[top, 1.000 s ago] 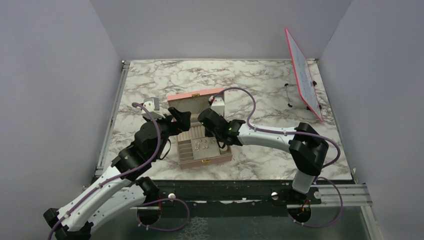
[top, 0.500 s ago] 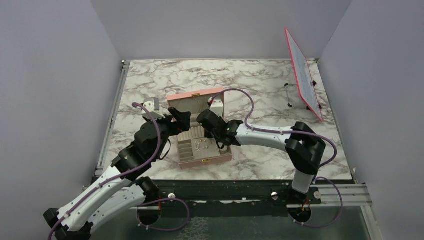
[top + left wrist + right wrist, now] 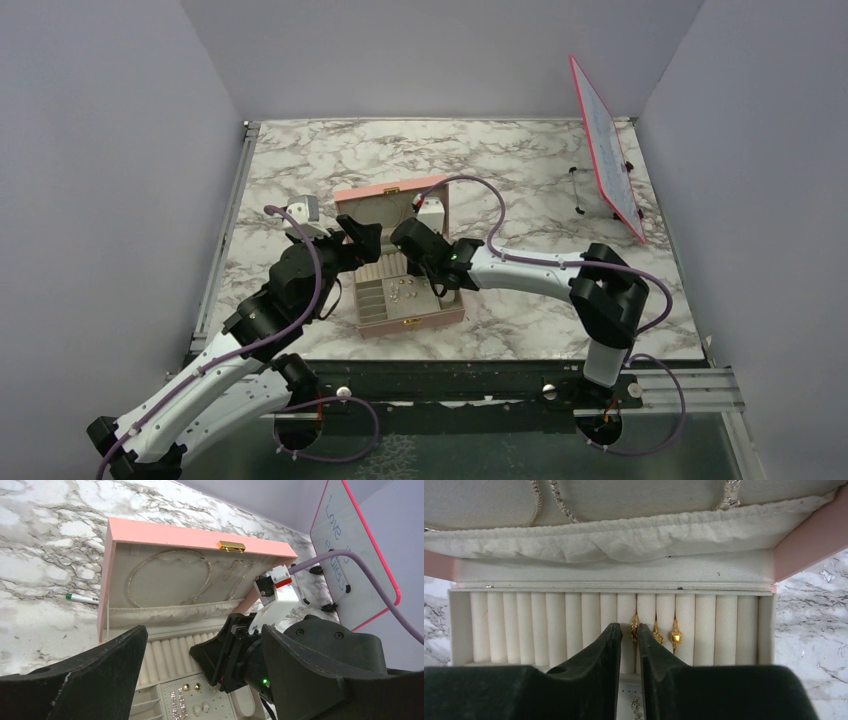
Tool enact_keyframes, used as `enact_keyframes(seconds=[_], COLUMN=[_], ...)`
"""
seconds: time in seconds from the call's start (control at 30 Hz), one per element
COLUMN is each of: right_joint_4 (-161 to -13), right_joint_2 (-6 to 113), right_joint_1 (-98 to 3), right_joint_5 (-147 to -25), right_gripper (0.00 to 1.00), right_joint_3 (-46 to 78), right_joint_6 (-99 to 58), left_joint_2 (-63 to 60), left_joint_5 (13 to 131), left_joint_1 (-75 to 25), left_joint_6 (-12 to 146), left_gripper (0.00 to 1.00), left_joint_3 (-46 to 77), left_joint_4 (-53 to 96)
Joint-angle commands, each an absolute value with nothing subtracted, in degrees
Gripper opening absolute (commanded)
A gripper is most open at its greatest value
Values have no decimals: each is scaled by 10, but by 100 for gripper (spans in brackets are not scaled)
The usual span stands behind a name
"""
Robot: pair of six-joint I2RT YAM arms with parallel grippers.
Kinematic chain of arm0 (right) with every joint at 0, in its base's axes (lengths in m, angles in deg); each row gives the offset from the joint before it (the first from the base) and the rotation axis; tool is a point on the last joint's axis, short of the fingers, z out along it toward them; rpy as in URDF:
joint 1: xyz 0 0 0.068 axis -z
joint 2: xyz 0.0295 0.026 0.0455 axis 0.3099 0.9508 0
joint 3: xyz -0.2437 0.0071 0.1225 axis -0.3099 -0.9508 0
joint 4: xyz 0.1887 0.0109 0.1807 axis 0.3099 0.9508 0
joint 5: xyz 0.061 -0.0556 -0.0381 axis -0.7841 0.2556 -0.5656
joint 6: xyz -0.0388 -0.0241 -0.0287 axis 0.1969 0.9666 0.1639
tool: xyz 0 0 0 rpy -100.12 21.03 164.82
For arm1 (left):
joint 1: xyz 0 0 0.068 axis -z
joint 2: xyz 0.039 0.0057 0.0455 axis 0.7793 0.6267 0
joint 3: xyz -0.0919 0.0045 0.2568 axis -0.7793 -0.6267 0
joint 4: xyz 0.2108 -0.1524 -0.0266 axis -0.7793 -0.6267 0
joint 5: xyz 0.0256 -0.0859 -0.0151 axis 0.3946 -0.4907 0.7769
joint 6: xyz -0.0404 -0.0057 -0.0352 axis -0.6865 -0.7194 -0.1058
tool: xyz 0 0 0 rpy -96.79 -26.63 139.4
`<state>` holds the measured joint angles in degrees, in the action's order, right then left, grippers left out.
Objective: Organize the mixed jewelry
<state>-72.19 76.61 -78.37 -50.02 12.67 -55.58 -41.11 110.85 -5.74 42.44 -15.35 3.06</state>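
Pink rectangular jewelry box with beige lining (image 3: 410, 320) is seen open on the marble table (image 3: 500, 160). Right gripper (image 3: 628, 630) is positioned low over the cream ring rolls (image 3: 524, 625), fingers slightly apart, nothing clamped. Three tiny gold-coloured rings (image 3: 675, 637) are slotted in the rolls, the leftmost between its fingertips, the other two just right of them. Small earring-like pieces (image 3: 192, 686) are seen in the nearer compartment. Left gripper (image 3: 202, 630) is held wide apart above the box, empty.

Left hand (image 3: 202, 630) spread wide, right hand (image 3: 627, 630) pointed downward, jaws narrowly parted
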Motion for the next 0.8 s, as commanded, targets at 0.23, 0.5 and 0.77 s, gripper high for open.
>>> enact_keyframes(seconds=[0.23, 0.5, 0.77], right_joint_4=[-679, -620, -630], right_joint_2=[708, 732, 750], right_joint_1=[-787, -784, -777], right_joint_5=[-454, -418, -435], right_gripper=[26, 17, 17], right_joint_3=[138, 149, 149], right_joint_6=[-542, -571, -561], left_joint_2=[-400, -396, -396], left_joint_5=[1113, 1110, 1109], left_joint_1=[-59, -59, -58], left_joint_6=[425, 422, 420], left_gripper=[85, 85, 85], left_joint_3=[-152, -151, -151], left_joint_4=[31, 34, 34])
